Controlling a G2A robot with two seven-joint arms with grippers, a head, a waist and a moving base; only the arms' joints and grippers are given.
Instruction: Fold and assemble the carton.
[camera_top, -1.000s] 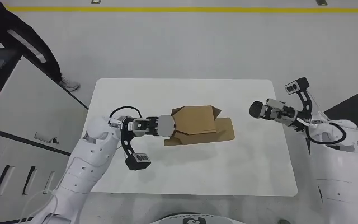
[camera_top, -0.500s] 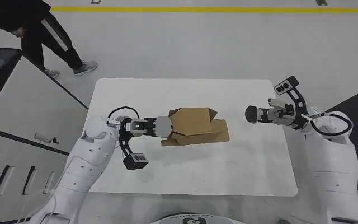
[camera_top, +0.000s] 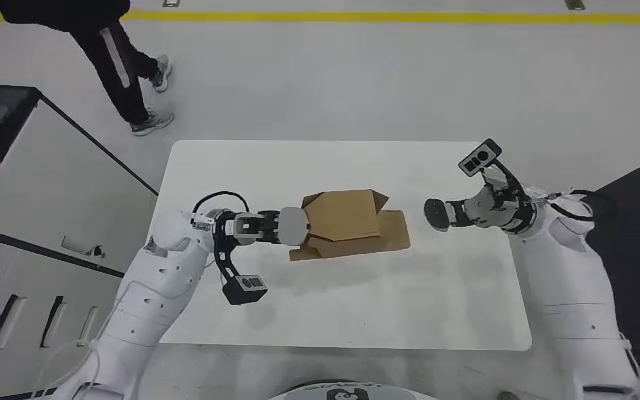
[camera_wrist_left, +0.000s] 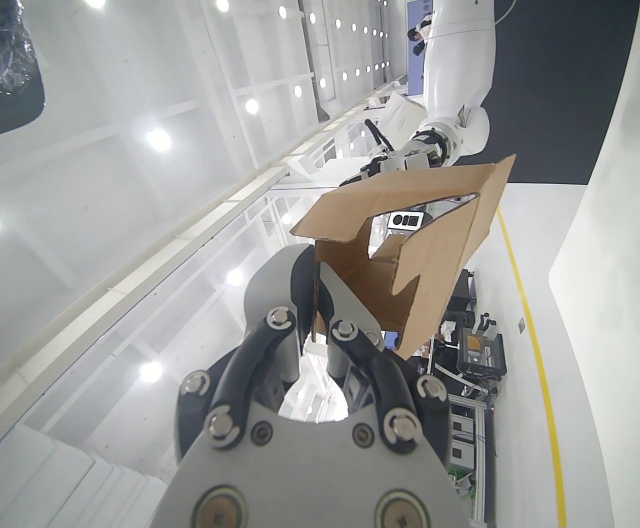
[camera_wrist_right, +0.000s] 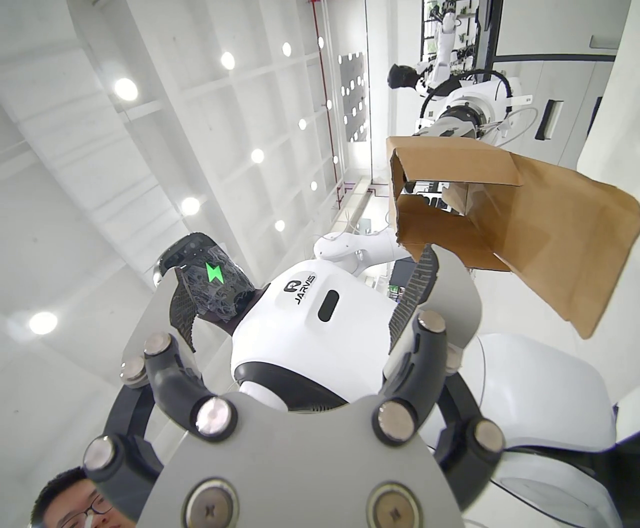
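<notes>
Carton (camera_top: 345, 222) is held in the air above the middle of the table (camera_top: 300, 310), lengthwise left to right. Left gripper (camera_top: 295, 225) is at its left end, clamped on a flap edge. Right gripper (camera_top: 437, 214) is near the carton's right end, not touching, over the table's right side.

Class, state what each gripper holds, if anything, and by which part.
The left gripper pinches the carton by a panel edge at its near end; the right gripper is open, holding nothing.
</notes>
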